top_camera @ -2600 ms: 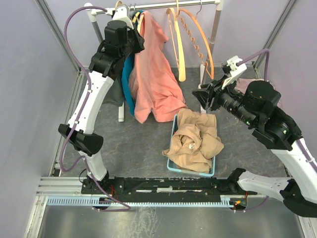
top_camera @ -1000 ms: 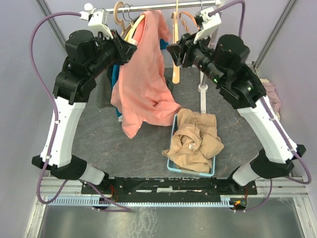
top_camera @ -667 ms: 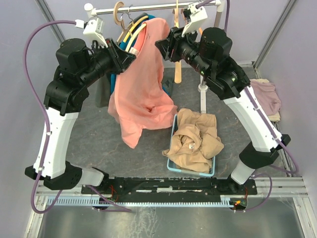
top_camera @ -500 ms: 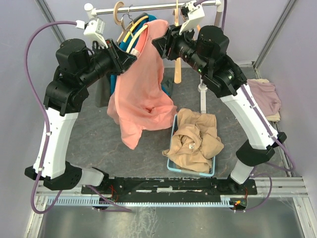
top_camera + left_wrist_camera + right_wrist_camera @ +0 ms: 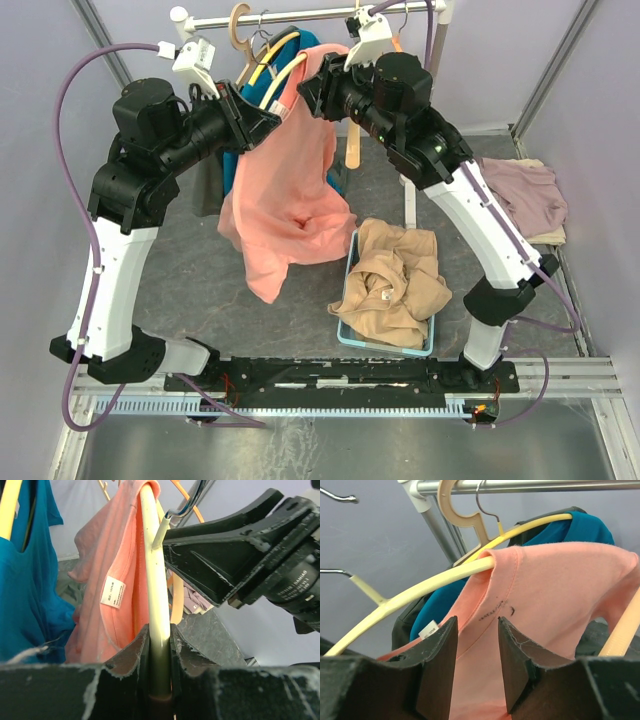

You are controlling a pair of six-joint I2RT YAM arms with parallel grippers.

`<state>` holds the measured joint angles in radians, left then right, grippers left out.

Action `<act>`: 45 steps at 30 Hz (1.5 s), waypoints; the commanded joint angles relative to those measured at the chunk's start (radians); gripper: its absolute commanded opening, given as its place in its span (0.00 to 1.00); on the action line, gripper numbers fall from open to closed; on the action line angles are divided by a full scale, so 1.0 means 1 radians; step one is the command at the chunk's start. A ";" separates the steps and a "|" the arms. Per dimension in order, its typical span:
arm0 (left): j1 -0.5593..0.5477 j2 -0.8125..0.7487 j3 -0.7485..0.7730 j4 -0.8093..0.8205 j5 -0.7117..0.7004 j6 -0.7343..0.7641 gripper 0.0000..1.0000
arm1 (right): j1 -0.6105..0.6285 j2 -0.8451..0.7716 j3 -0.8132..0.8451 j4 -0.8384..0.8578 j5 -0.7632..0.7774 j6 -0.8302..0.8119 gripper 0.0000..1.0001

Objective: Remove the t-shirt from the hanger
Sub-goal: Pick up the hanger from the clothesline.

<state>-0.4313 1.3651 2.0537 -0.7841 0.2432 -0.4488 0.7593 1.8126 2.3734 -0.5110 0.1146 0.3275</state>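
Note:
A salmon-pink t-shirt (image 5: pixel 285 190) hangs on a cream hanger (image 5: pixel 284 73), which is lifted off the rail and tilted. My left gripper (image 5: pixel 160 630) is shut on the hanger's arm (image 5: pixel 156 580), with the t-shirt (image 5: pixel 120 555) draped beside it. My right gripper (image 5: pixel 476 621) is open at the t-shirt's shoulder (image 5: pixel 560 590), just below the collar seam. Its jaws stand apart in front of the fabric and pinch nothing. The bare end of the hanger (image 5: pixel 420 595) sticks out to the left of the collar. From above, the left gripper (image 5: pixel 262 118) and right gripper (image 5: pixel 305 88) face each other.
A metal rail (image 5: pixel 300 14) runs along the back, with a teal shirt (image 5: pixel 587 527) on another hanger and a wooden hanger (image 5: pixel 352 150). The rack's post (image 5: pixel 408 195) stands behind a blue basket (image 5: pixel 349 265) of tan clothes. Pinkish cloth (image 5: pixel 525 190) lies at the right.
My right arm has swung left along the rail, bringing its gripper up to the t-shirt's shoulder. The left gripper has kept its hold on the hanger and moved up and sideways.

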 commanded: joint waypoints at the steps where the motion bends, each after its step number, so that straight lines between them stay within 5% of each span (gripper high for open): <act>1: 0.004 -0.024 0.028 0.105 0.070 -0.036 0.03 | 0.003 0.006 0.042 0.068 0.067 0.018 0.45; 7: 0.003 -0.037 0.024 0.105 0.101 -0.030 0.03 | 0.003 0.024 0.047 0.092 0.124 0.013 0.37; 17: 0.003 -0.050 0.011 0.102 0.094 -0.028 0.03 | 0.003 0.034 0.051 0.114 0.141 0.006 0.01; 45: 0.002 0.078 0.133 0.059 -0.048 -0.062 0.03 | 0.101 -0.140 -0.164 0.028 -0.199 -0.059 0.01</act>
<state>-0.4316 1.4544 2.1281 -0.8387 0.2184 -0.4671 0.8398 1.7245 2.2070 -0.4679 0.0105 0.2886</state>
